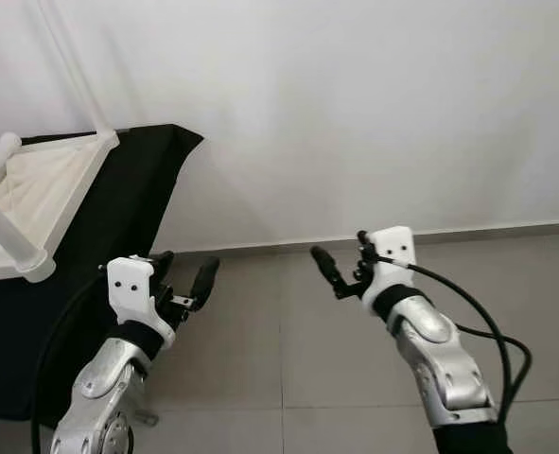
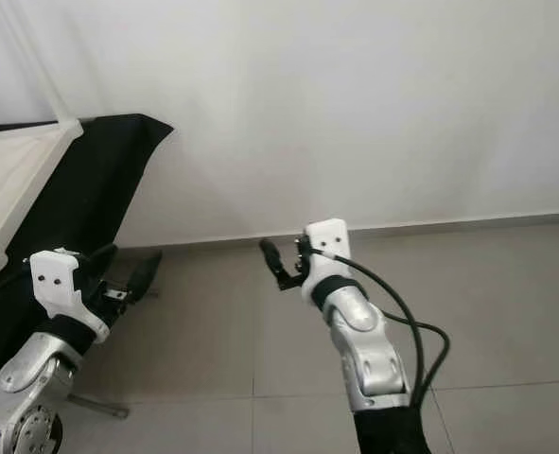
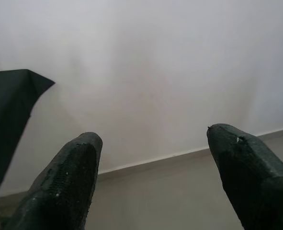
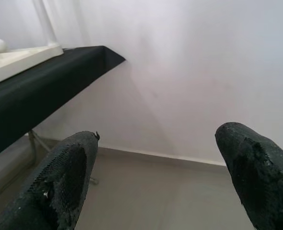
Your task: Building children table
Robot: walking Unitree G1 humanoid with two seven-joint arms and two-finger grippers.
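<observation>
Both arms are raised in front of the robot over a grey tiled floor [image 1: 288, 350], pointing toward a plain white wall [image 1: 355, 113].

The left gripper [image 1: 183, 277] has its two black fingers spread apart and holds nothing. It hovers just beside the hanging edge of a black cloth [image 1: 118, 218] that covers a table on the robot's left. In the left wrist view the fingertips [image 3: 74, 172] stand wide apart, with wall and baseboard showing between them.

The right gripper [image 1: 340, 270] also has its fingers apart with nothing between them, as the right wrist view makes clear from its two separated pads [image 4: 64, 177]. It hangs in the air over the floor, near the baseboard [image 1: 449, 232], well apart from the covered table. A black cable [image 1: 478, 322] loops from its wrist back along the silver forearm.

The white children table [image 1: 43, 194] lies upside down on the black cloth, its far corner near the cloth's far edge. One thin white leg [image 1: 71, 61] rises from that far corner, and a thicker white tube [image 1: 9, 236] slants across the near side. Neither gripper touches it.

A metal leg of the covered table [image 2: 95, 405] shows on the floor under the left arm.
</observation>
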